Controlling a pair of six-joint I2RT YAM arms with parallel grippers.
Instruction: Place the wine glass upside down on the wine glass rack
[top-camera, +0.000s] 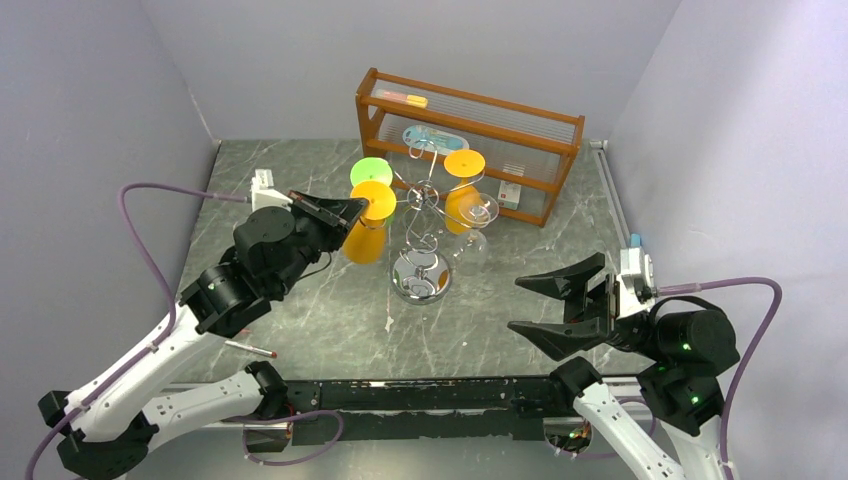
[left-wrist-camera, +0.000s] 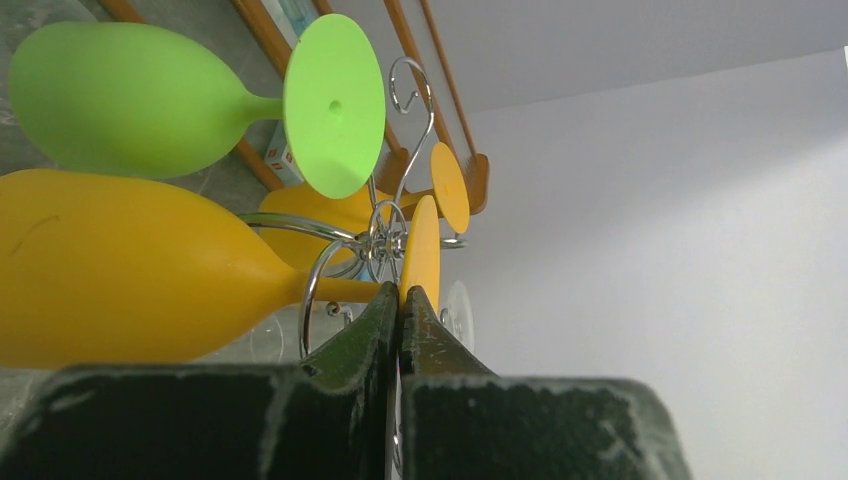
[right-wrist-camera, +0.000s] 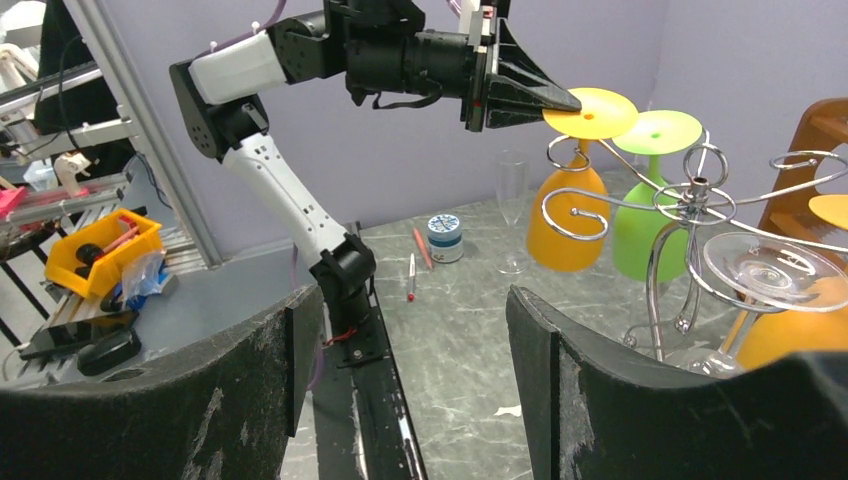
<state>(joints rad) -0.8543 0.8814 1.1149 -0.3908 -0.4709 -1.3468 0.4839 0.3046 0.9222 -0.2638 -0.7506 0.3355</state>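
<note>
The chrome wine glass rack (top-camera: 420, 215) stands mid-table on its round base (top-camera: 421, 275). My left gripper (top-camera: 358, 208) is shut on the flat foot (top-camera: 376, 200) of an orange wine glass (top-camera: 366, 240). The glass is upside down, bowl down, with its stem at a curled rack arm (right-wrist-camera: 565, 155). In the left wrist view the jaws (left-wrist-camera: 400, 300) pinch the foot edge-on (left-wrist-camera: 424, 240), with the orange bowl (left-wrist-camera: 130, 270) at left. A green glass (top-camera: 371, 171), a second orange glass (top-camera: 463, 190) and a clear glass (top-camera: 480, 212) hang upside down on the rack. My right gripper (top-camera: 560, 305) is open and empty, to the rack's right.
A brown wooden shelf unit (top-camera: 470, 140) stands behind the rack. A pen (top-camera: 250, 347) lies near the left arm. The right wrist view shows a tall clear flute (right-wrist-camera: 512, 210), a small blue-and-white jar (right-wrist-camera: 444, 238) and pens (right-wrist-camera: 412, 277) on the table.
</note>
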